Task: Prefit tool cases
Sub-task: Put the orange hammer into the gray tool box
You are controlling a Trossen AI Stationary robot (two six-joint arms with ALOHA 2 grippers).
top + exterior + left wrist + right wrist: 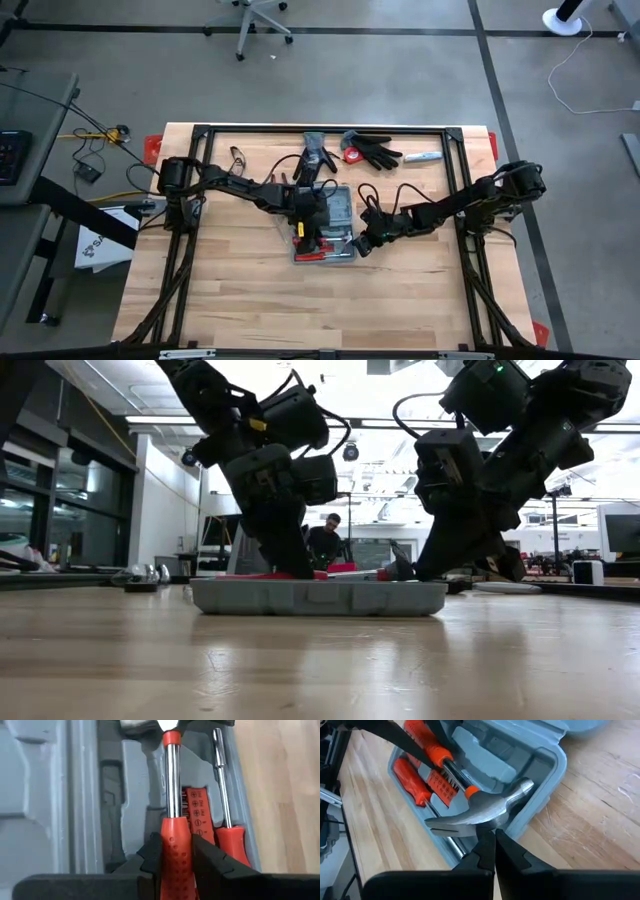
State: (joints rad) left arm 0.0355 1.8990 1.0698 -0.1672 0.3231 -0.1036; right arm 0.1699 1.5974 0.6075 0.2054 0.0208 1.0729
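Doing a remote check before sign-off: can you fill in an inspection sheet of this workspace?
Surface: pale wooden table with black frame.
Job's things: open grey-blue plastic tool case mid-table; red-handled steel hammer over its moulded tray; red-handled screwdriver seated beside it.
Clutter: black gloves at the far edge.
Grippers: left gripper clamps the hammer's handle; right gripper shut, at the hammer head.
Cables: yellow and black leads off the table's left.
Surroundings: office chair beyond; a person in the background.

Tool case [547, 757] matt grey-blue plastic; hammer [485, 810] – glossy steel, dimpled red grip; table [600, 815] – grained wood.
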